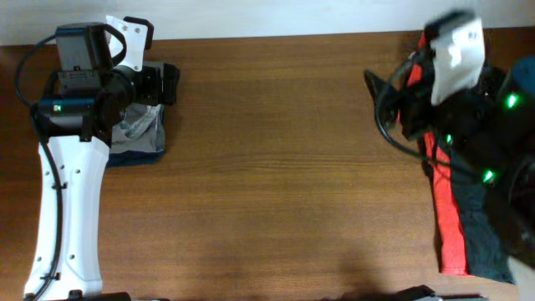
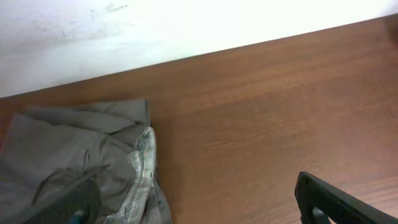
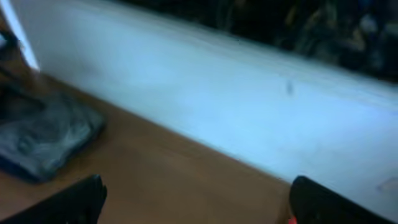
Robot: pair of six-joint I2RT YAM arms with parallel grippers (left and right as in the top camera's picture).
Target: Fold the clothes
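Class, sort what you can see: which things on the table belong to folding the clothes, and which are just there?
Belong to the job:
grey trousers, far left
dark blue garment beneath them
red garment, right edge
dark garment beside the red one

Just there:
table
wall
black cables on the right arm

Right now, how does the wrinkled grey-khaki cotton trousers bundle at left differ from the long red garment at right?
The grey-khaki trousers form a compact bundle; the red garment stretches as a long narrow strip. The trousers rest on a dark navy cloth; the red garment lies next to a dark blue-grey garment. Both are partly covered in the overhead view.
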